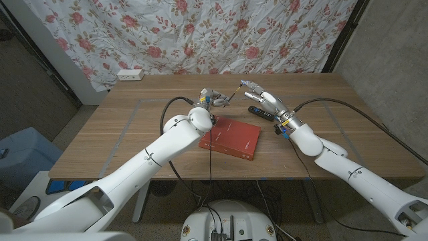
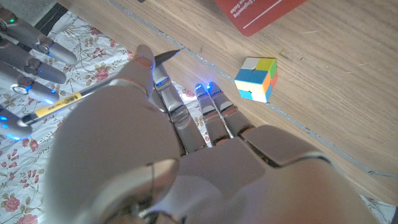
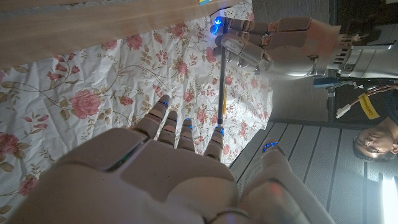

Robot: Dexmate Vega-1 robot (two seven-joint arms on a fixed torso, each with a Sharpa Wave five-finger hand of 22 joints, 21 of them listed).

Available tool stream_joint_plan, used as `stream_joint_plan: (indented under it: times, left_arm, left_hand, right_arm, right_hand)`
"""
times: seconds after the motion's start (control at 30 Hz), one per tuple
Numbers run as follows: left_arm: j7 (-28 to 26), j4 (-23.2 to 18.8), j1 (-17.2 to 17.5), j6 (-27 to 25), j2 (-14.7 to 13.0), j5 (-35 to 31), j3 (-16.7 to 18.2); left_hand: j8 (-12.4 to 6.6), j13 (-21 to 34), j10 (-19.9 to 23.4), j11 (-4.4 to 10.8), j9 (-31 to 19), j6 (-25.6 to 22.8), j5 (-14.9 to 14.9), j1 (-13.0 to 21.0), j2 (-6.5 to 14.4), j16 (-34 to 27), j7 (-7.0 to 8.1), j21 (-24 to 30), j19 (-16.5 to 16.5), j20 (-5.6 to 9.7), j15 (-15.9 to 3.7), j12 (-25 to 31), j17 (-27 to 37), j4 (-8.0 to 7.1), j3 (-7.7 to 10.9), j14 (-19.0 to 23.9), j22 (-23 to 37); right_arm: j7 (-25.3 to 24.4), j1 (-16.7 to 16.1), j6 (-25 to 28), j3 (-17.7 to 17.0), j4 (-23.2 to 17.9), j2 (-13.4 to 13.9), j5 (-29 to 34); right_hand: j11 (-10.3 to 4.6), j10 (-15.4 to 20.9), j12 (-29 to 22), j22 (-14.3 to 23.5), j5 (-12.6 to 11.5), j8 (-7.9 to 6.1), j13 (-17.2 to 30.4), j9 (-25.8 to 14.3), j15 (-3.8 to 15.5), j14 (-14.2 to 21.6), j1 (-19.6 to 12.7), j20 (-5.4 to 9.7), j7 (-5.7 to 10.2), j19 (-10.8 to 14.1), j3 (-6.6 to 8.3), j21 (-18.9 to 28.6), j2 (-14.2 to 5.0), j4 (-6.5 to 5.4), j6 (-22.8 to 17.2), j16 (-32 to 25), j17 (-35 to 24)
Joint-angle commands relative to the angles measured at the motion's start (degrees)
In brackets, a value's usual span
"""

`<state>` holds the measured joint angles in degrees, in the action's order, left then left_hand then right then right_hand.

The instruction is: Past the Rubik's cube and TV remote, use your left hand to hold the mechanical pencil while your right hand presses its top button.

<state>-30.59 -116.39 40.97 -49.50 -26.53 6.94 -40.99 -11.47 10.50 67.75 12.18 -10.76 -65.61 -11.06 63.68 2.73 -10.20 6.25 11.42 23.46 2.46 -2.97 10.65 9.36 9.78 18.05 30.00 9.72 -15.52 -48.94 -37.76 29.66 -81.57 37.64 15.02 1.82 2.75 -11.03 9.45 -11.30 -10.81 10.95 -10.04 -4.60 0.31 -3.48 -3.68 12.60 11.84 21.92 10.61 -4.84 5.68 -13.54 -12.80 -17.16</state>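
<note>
Both arms are seen stretched from the desk's (image 1: 120,127) near edge toward its far middle, hands raised above the wood; the left hand (image 1: 208,100) is turned with its palm side to the wrist camera, fingers (image 2: 163,87) curled around the mechanical pencil (image 1: 229,98), which is gripped near its tip and held clear of the desk, slanting across to the other hand; the right hand (image 1: 264,100) is held with fingers loosely spread and partly extended, its fingertips (image 3: 217,135) placed at the pencil's yellow-banded upper end, though whether contact is made with the button cannot be told. In the right wrist view the pencil is shown as a thin dark rod running from the left hand's fingers to the right hand's fingertips. A red book (image 1: 231,137) is laid flat near the desk's middle, below the left forearm; a Rubik's cube (image 2: 256,78) is set on the wood just beside the book; a TV remote (image 1: 259,112) is lying under the right hand; a flowered curtain (image 1: 200,33) is hung behind the far edge; a person's face is caught at the right wrist view's edge.
</note>
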Motion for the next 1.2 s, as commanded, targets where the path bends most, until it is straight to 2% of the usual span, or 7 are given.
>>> stream_joint_plan:
  times: [0.03, 1.2]
  left_arm:
    - [0.34, -0.13, -0.04, 0.22, -0.31, -0.22, -0.20]
    - [0.06, -0.49, 0.45, -0.22, -0.05, -0.26, -0.14]
  left_hand:
    - [-0.49, 0.29, 0.87, 0.64, -0.28, -0.06, -0.21, 0.31, 0.53, 0.12, 0.07, 0.06, -0.22, 1.49, -8.68, 0.18, 0.07, -0.09, -0.30, -0.21, 0.34]
    - [-0.46, 0.29, 0.76, 0.63, -0.28, 0.02, -0.21, 0.40, 0.55, 0.13, 0.07, 0.06, -0.24, 1.52, -8.68, 0.16, 0.06, -0.10, -0.48, -0.25, 0.34]
  right_arm:
    - [-0.17, -0.47, -0.42, -0.68, -0.24, -0.03, -0.25]
    - [-0.24, -1.49, 0.38, -1.82, -1.21, 0.26, -0.74]
  right_hand:
    - [-0.18, 0.25, -0.20, 0.19, -0.38, -0.36, 0.09, -0.13, -0.23, -0.32, -0.20, -0.15, 0.02, 0.21, 0.22, 0.13, -1.93, -0.13, -0.82, -0.21, -0.06]
    - [-0.20, 0.39, -0.32, 0.19, -0.36, -0.11, 0.09, -0.10, -0.22, -0.23, -0.28, -0.15, 0.05, 0.32, 0.27, 0.19, -1.96, -0.12, -1.18, -0.33, -0.08]
